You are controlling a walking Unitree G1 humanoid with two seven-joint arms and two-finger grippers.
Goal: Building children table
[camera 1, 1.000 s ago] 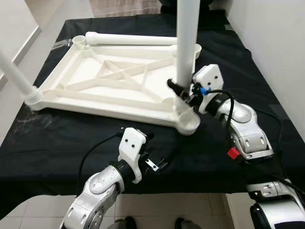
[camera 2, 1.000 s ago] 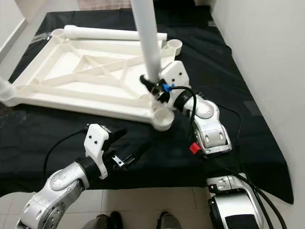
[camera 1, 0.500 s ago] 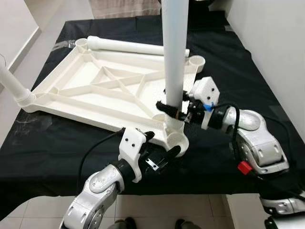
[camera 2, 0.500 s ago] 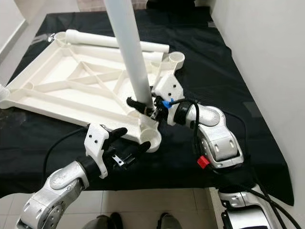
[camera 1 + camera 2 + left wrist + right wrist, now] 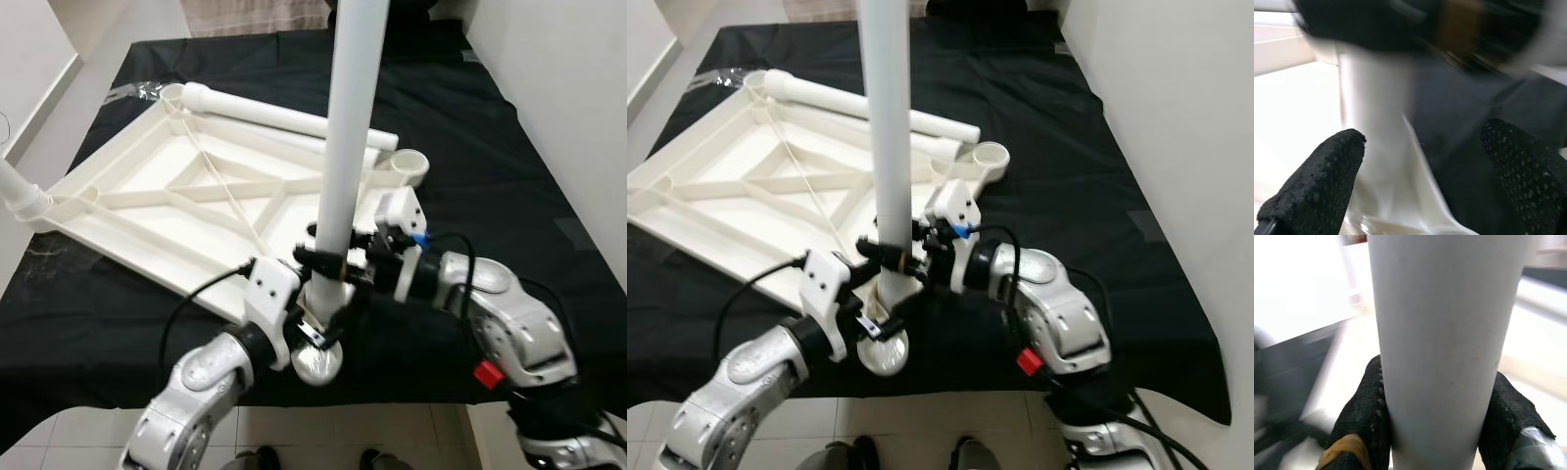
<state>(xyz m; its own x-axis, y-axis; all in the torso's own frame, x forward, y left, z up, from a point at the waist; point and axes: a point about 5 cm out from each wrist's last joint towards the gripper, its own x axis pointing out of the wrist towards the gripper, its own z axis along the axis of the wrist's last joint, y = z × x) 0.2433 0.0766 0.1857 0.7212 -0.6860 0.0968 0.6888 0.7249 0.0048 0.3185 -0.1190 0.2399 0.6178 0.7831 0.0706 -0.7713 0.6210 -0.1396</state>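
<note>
Black cloth [image 5: 509, 147] | right end effector [image 5: 1435, 431] clamps white leg [image 5: 1444, 333]

Two black dotted fingers [image 5: 1312, 181] apart, white leg base [image 5: 1376, 142] btwn them (blurred), black cloth [image 5: 1459, 132] behind.

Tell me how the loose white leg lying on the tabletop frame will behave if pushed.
The loose leg is a smooth round tube, so it will likely roll. It looks like hollow plastic, probably light and stiff. The upside-down tabletop has raised ribs that may stop it.
</note>
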